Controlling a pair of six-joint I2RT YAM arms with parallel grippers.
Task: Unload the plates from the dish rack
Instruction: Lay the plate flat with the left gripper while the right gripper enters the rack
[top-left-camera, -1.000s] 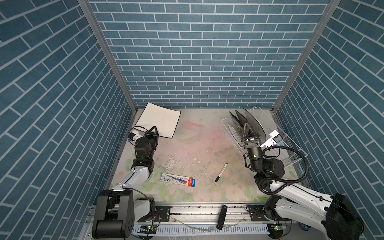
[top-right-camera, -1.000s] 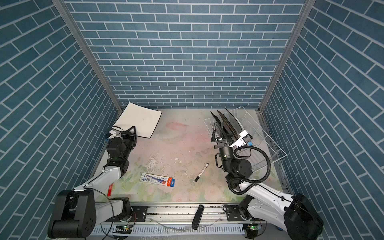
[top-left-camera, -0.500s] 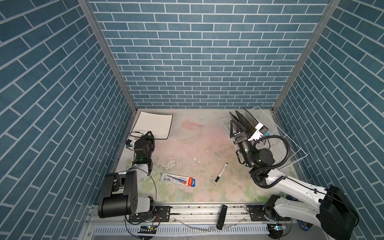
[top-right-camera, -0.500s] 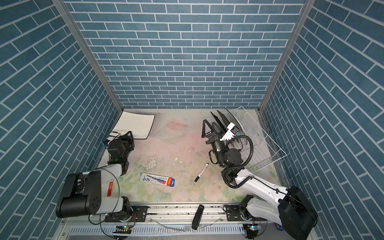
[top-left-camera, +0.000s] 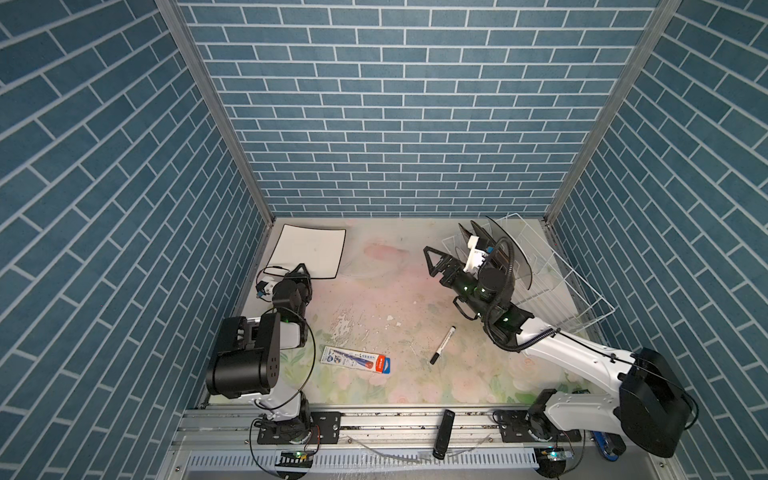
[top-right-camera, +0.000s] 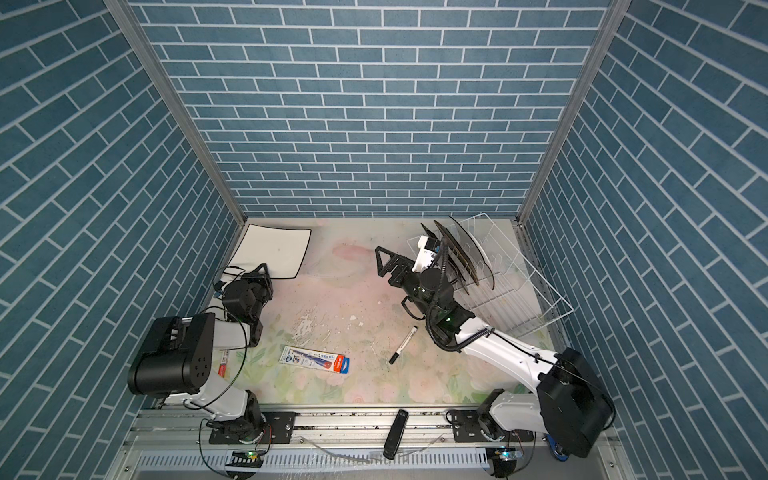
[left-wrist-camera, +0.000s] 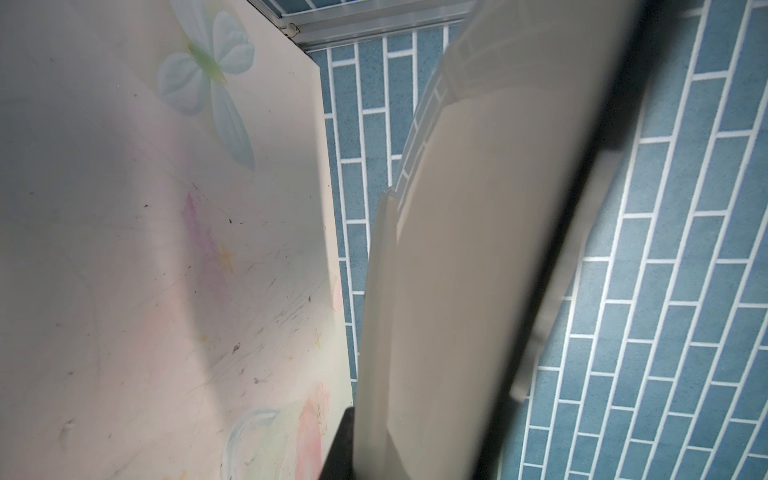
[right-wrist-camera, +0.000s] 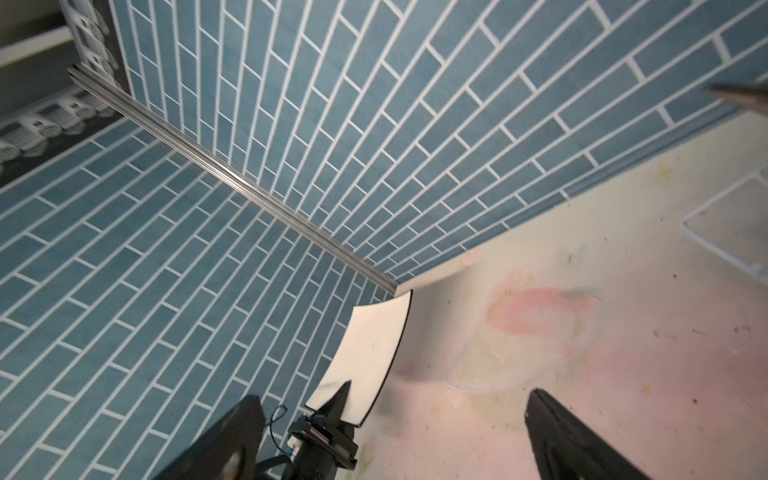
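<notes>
A white black-rimmed plate lies low over the table's back left corner. My left gripper is shut on its near edge. In the left wrist view that plate fills the middle, seen along its face. The dish rack stands at the back right with dark plates upright in it. My right gripper hangs open and empty just left of the rack. The right wrist view looks past its fingers at the white plate.
A black marker and a flat pen packet lie on the flowered table towards the front. A black bar rests on the front rail. Blue brick walls close in the left, back and right sides.
My left arm has drawn back and lowered the white plate from tilted up to nearly flat. My right gripper has swung away from the rack's plates, leftwards towards the table's middle, still open.
</notes>
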